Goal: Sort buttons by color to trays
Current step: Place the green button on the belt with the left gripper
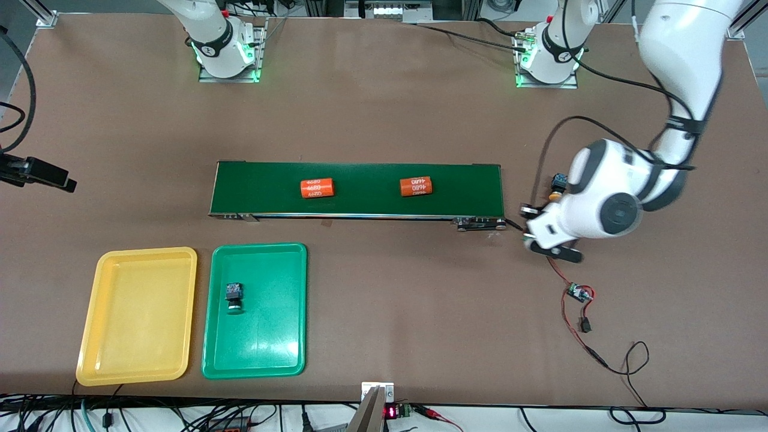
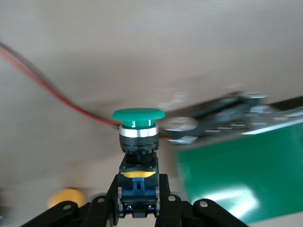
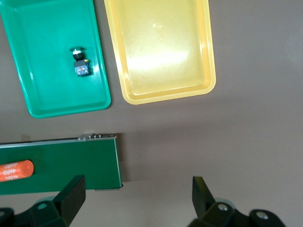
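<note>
My left gripper is shut on the black-and-blue body of a green-capped button, held up over the table by the conveyor's end. In the front view its hand hides that button. A yellow-capped button lies on the table beside the hand and shows as a blur in the left wrist view. Another green-capped button lies in the green tray. The yellow tray beside it holds nothing. My right gripper is open, high over the table, at the left edge of the front view. It looks down on the green tray, its button and the yellow tray. The other yellow-capped button is out of view.
A long dark-green conveyor belt crosses the middle of the table and carries two orange "4680" cylinders. A small circuit board with red and black wires lies nearer the front camera than the left hand.
</note>
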Robot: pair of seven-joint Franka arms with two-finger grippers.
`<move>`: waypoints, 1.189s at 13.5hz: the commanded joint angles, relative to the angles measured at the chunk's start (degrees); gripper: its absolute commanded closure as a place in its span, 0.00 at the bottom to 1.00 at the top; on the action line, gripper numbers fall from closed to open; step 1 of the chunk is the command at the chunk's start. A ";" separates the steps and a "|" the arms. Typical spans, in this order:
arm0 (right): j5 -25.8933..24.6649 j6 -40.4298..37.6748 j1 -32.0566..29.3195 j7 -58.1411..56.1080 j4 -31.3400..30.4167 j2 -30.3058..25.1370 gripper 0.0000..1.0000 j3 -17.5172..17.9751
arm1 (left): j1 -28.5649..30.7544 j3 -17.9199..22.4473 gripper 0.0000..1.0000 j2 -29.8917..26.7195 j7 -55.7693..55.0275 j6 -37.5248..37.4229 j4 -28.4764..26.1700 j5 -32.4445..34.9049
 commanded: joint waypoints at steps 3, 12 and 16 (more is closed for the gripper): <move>-1.35 2.95 1.66 1.69 -7.80 -6.43 0.00 1.30 | -1.51 -8.25 0.89 -1.08 -18.01 2.39 -4.22 -1.37; -2.14 0.86 2.10 0.64 -14.06 -11.98 0.00 1.48 | -0.02 -9.76 0.00 -4.58 -23.92 6.03 -7.14 -1.37; -2.14 1.72 2.55 0.55 -13.27 -11.54 0.00 1.39 | -0.37 -1.00 0.00 -6.79 -22.09 2.07 -2.83 -0.75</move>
